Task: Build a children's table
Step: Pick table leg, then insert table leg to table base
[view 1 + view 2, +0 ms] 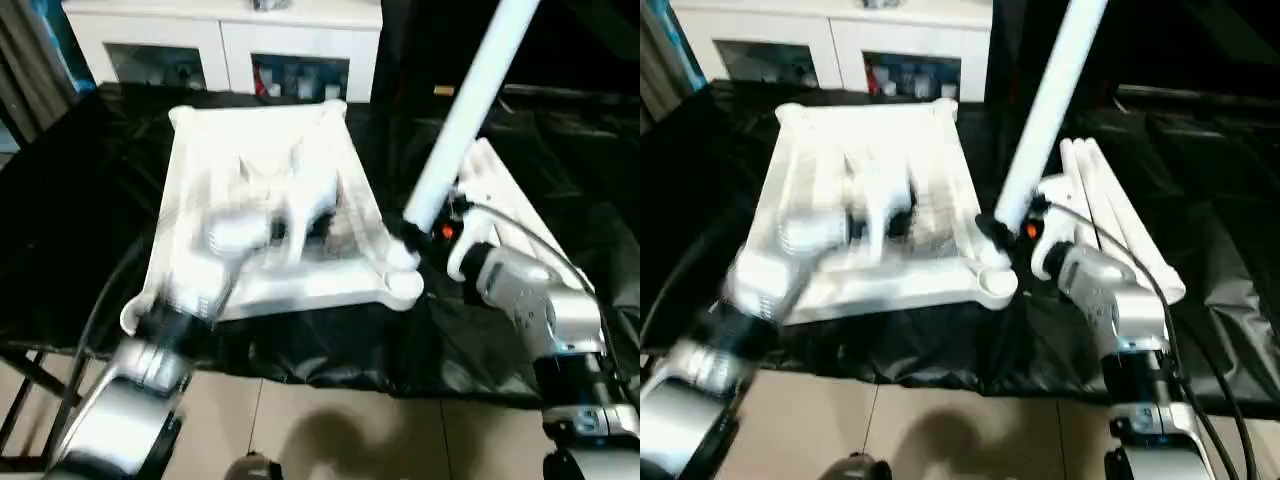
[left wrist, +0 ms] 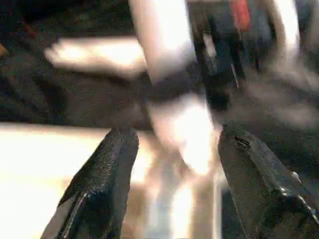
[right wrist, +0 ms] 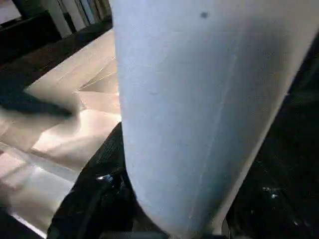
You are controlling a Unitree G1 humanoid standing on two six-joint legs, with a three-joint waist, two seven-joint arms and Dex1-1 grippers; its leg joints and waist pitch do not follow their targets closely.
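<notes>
Table leg [image 1: 465, 118] in right gripper [image 1: 412, 243]

White tabletop [image 1: 262, 215] lies underside up; one leg [image 1: 468, 110] leans over its corner socket [image 1: 402, 283].

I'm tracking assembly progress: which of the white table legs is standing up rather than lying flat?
The leg held in the right gripper, rising steeply at the tabletop's near right corner socket. The other legs lie flat on the black cloth beside it.
</notes>
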